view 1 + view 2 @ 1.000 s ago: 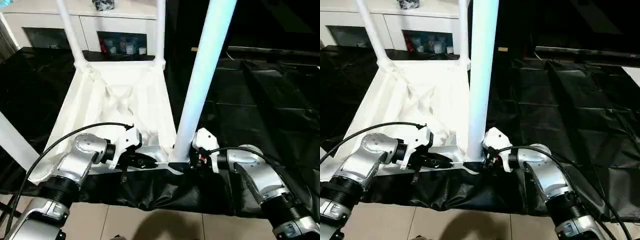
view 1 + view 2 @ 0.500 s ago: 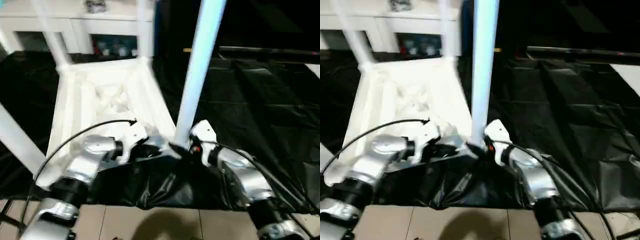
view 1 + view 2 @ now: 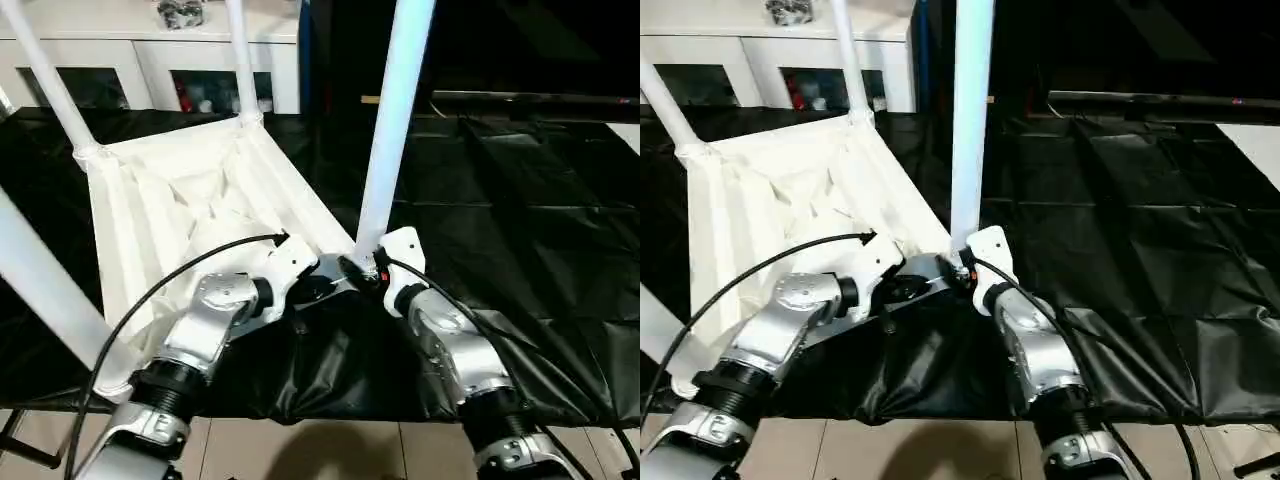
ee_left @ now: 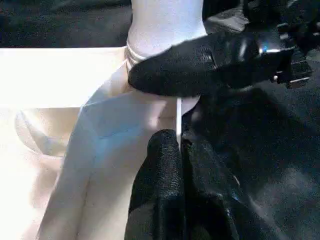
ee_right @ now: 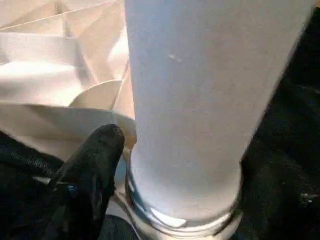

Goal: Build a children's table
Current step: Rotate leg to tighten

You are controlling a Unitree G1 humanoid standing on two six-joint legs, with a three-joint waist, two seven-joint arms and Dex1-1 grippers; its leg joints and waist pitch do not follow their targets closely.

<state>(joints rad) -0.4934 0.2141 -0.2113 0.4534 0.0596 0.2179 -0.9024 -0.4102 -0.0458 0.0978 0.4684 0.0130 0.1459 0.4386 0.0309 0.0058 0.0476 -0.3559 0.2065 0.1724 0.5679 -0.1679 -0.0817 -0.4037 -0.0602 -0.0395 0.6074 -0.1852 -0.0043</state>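
Table: the top [image 3: 200, 200] lies upside down, ribs up, on black sheeting [image 3: 520, 190] over the floor, its far edge near a white cabinet [image 3: 150, 60].
Legs: all four stand up from the corner sockets; the near right one, the leg [image 3: 395, 120], is the one in hand, and its foot sits in the socket [image 5: 185, 220] at the near right corner.
Step in hand: by my reading, seating and tightening this last leg.
Left gripper [image 4: 172, 137]: clamped on the thin rim of the top just beside the socket, steadying the corner.
Right gripper [image 3: 368, 272]: at the base of the leg, one finger [image 4: 200, 65] lying across it above the socket; I cannot tell whether it is clamped.
Doing it well: keep the leg upright and square to the socket, press straight down, and hold the rim firm so the top does not slide.
Risk: a tilted leg may jam or lever the corner up.
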